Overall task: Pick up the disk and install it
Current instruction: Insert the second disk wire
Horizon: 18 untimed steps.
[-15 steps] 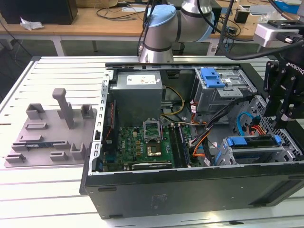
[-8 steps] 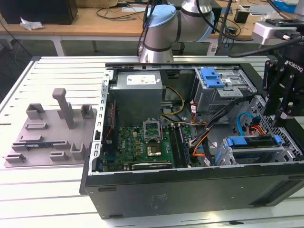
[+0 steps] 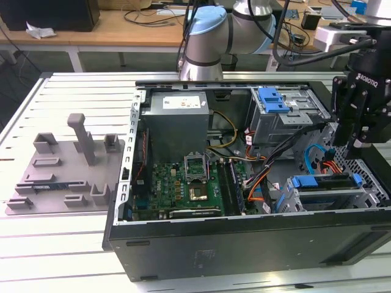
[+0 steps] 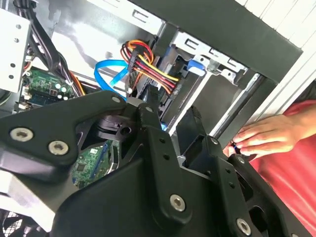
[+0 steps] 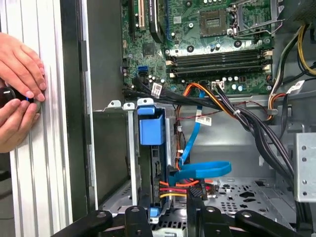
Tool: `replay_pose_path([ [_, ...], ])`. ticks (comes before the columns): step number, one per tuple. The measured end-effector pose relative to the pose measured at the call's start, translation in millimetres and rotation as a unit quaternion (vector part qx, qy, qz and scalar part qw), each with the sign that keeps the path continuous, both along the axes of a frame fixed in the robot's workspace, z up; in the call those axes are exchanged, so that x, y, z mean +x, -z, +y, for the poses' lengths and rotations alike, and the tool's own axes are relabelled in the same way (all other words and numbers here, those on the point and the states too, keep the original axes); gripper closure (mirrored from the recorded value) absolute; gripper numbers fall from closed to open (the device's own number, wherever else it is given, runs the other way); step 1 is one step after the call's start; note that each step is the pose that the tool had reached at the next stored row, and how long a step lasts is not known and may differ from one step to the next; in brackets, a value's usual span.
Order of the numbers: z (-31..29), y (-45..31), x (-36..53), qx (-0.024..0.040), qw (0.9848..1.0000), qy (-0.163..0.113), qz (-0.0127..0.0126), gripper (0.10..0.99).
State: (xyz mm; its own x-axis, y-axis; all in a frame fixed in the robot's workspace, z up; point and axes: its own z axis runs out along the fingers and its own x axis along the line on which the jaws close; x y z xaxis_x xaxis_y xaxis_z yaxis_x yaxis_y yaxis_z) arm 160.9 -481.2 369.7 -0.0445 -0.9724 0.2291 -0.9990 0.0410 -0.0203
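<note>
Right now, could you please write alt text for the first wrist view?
An open computer case seen from above: the disk in its blue carrier sits in a metal drive bay, beside a blue cable and a green motherboard. A person's hands rest outside the case wall.

An open computer case (image 3: 244, 238) lies on the counter (image 3: 55, 244), with a fixture plate (image 3: 61, 177) beside it toward the exterior view's left. Inside, the power supply (image 3: 177, 122) sits behind the motherboard (image 3: 177, 186), and the drive cages (image 3: 287, 116) stand toward the exterior view's right.
</note>
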Motion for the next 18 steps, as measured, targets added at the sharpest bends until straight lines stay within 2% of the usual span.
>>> replay_pose_path([
  [3, 1.8, 2.9, -5.3, -0.0023, 1.0, 0.001, 0.0017, 0.659],
  [8, 3.0, 5.3, -11.6, -0.0032, 1.0, 0.004, 0.0026, 0.659],
  [11, 3.1, 6.1, -12.2, -0.0034, 0.9999, 0.012, 0.0027, 0.659],
  [16, 3.1, 7.5, -11.9, -0.0032, 0.999, 0.045, 0.0028, 0.659],
  [18, 3.2, 8.1, -10.5, -0.0028, 0.9989, 0.046, 0.0033, 0.659],
])
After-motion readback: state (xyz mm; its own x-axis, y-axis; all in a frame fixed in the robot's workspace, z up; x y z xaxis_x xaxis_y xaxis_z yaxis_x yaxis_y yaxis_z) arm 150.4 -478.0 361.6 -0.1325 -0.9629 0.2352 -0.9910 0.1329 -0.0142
